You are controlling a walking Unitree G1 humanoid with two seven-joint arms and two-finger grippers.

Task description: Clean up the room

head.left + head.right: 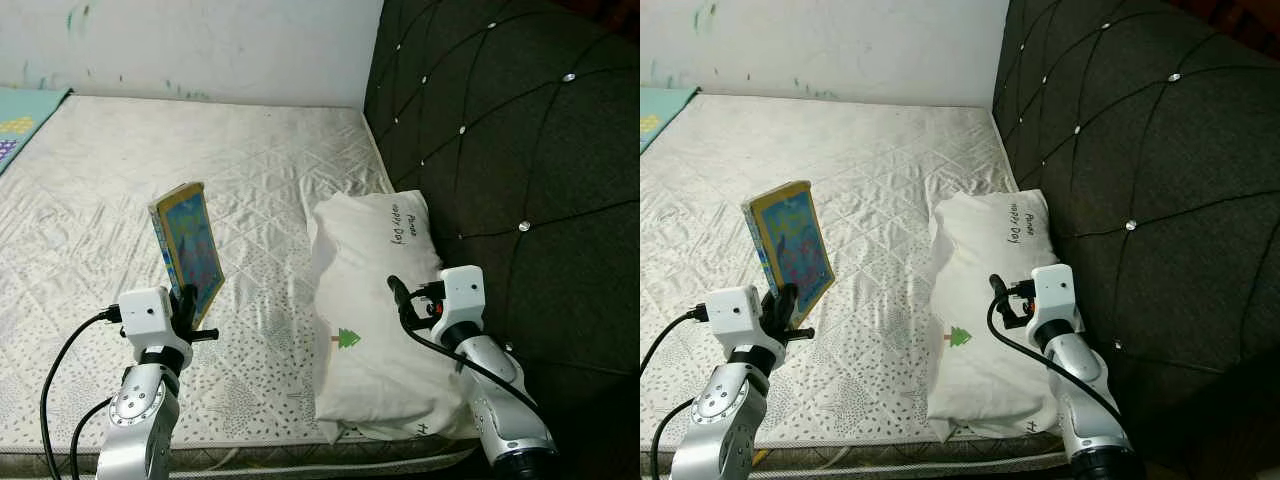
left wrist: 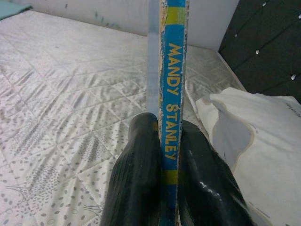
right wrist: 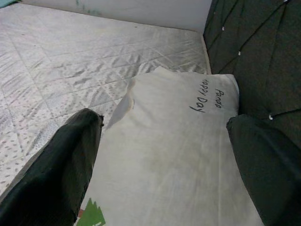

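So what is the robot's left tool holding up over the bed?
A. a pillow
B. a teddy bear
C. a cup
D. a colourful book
D. The left tool is shut on a colourful book, its black fingers pinching the blue spine, while the white pillow lies on the mattress under the open right tool.

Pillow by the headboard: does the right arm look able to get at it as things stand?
Probably yes. The right gripper hovers just above the pillow with its fingers spread wide, and nothing lies between them. The left gripper, shut on the book, is off to the other side, over the mattress.
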